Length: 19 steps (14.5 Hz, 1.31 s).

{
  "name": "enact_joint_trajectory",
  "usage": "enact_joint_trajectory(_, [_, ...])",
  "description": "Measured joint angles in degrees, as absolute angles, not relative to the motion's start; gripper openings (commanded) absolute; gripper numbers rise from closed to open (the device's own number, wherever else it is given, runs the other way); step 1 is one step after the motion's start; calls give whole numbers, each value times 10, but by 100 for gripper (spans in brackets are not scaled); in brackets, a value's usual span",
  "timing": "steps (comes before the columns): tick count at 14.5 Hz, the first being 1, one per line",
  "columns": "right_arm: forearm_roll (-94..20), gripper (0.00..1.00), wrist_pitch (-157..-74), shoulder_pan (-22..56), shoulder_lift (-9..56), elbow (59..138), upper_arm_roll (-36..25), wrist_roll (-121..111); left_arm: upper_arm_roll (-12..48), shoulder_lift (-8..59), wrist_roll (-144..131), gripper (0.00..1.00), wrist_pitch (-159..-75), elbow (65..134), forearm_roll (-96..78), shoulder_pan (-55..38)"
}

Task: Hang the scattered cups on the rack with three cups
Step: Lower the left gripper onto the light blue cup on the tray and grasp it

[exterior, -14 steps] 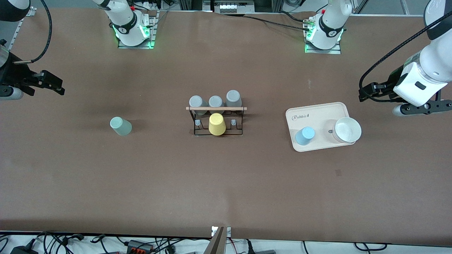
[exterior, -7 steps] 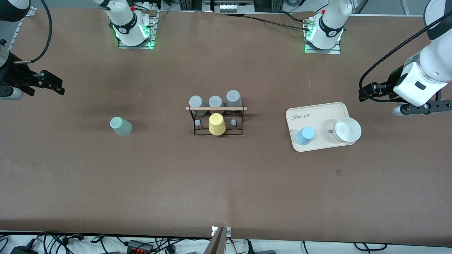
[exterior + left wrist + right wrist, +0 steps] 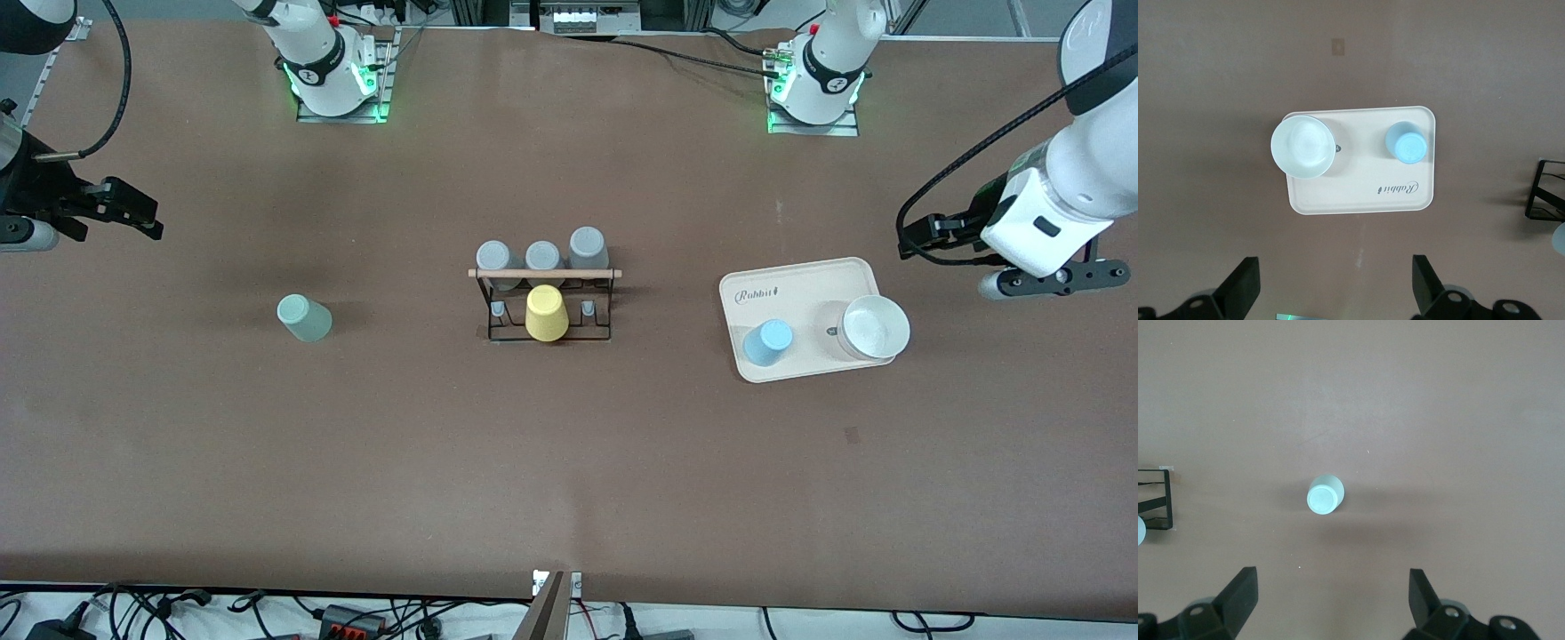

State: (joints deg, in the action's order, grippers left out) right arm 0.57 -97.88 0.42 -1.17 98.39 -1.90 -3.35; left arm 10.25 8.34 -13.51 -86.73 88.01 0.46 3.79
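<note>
Reaching has not yet begun in earnest: on the broad brown table (image 3: 569, 462) both scattered cups stand ungrasped, so the step in hand looks like the approach for a first pick. The cream rectangular tray (image 3: 800, 284) lies toward the left arm's end, carrying a white round bowl (image 3: 874, 327) and the light blue plastic tumbler (image 3: 767, 342), mouth down, at the tray's corner nearest the rack. The small black wire rack with a wooden top rod (image 3: 544, 274) stands mid-table, three grey cups (image 3: 543, 256) on its farther row and a yellow cup (image 3: 546, 313) on the nearer middle peg, with a bare peg either side. The pale mint green tumbler (image 3: 304, 318) sits alone toward the right arm's end. The left gripper (image 3: 933, 238) hangs past the tray's outer edge, well apart from the blue tumbler, fingers (image 3: 1245, 288) spread wide. The right gripper (image 3: 116, 209) waits over the table's end, likewise spread and empty. Next, a gripper probably must centre over its tumbler and descend.
</note>
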Motion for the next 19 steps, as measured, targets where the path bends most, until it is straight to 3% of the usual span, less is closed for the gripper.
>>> enact_joint_trajectory(6, [6, 100, -979, 4, -11, 984, -19, -33, 110, 128, -134, 100, -866, 888, 5, 23])
enact_joint_trajectory(13, [6, 100, -979, 4, -11, 984, -19, -33, 114, 315, -139, 100, -1013, 895, 5, -23])
enact_joint_trajectory(19, [6, 100, -979, 4, -11, 984, -19, -33, 114, 372, -139, 100, -1033, 894, 5, -23])
